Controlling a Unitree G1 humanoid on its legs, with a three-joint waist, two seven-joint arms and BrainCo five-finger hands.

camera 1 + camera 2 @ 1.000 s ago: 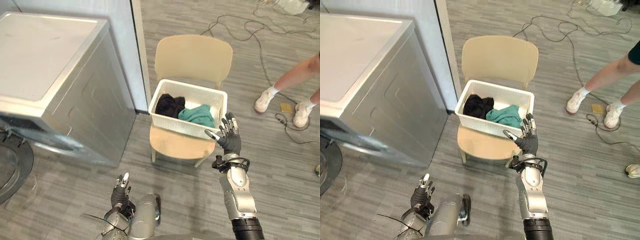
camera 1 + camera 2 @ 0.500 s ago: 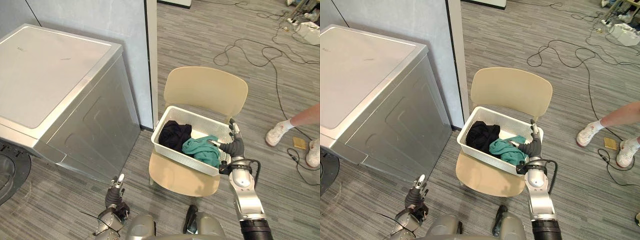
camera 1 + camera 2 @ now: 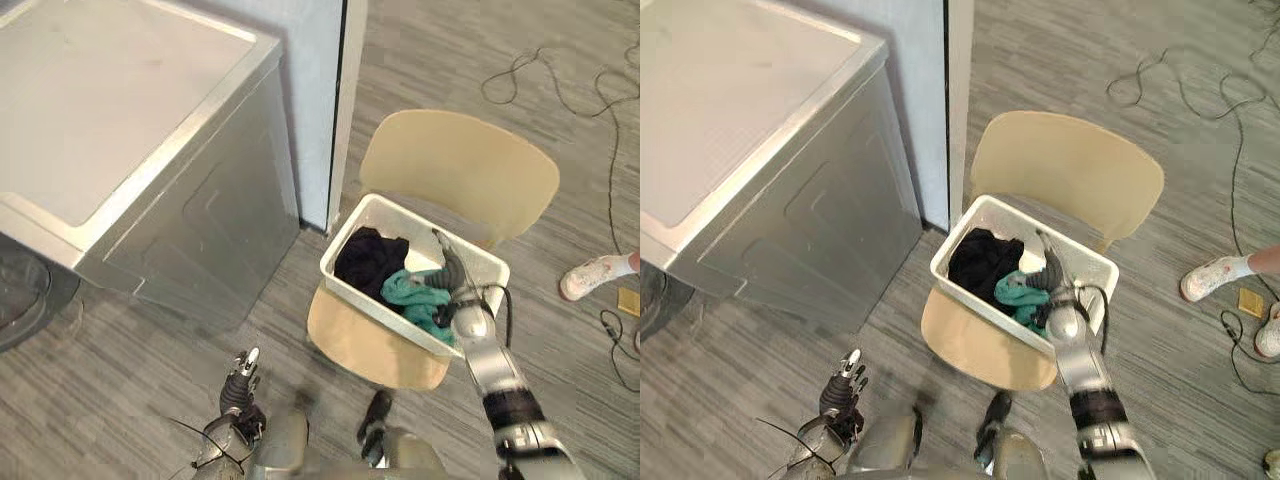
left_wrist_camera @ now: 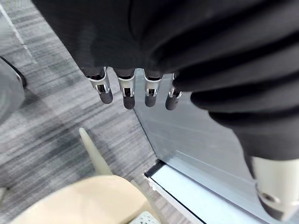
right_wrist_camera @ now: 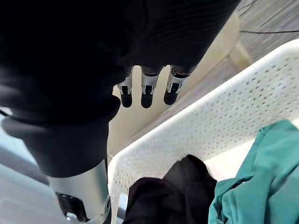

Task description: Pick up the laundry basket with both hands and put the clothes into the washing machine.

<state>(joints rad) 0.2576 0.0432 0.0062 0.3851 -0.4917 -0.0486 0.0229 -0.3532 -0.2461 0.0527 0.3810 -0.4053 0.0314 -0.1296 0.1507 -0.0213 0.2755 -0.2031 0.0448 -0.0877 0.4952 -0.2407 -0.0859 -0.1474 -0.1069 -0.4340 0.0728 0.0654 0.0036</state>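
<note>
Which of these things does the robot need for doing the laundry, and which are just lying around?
For the job:
- white laundry basket
- black clothes and teal clothes in it
- washing machine
- right hand, at the basket
- left hand, down low

Just lying about:
- chair under the basket
- cables on the floor
- a person's shoe

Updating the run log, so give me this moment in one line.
right hand: open over basket | left hand: open, low, idle | basket: on chair, clothes inside
</note>
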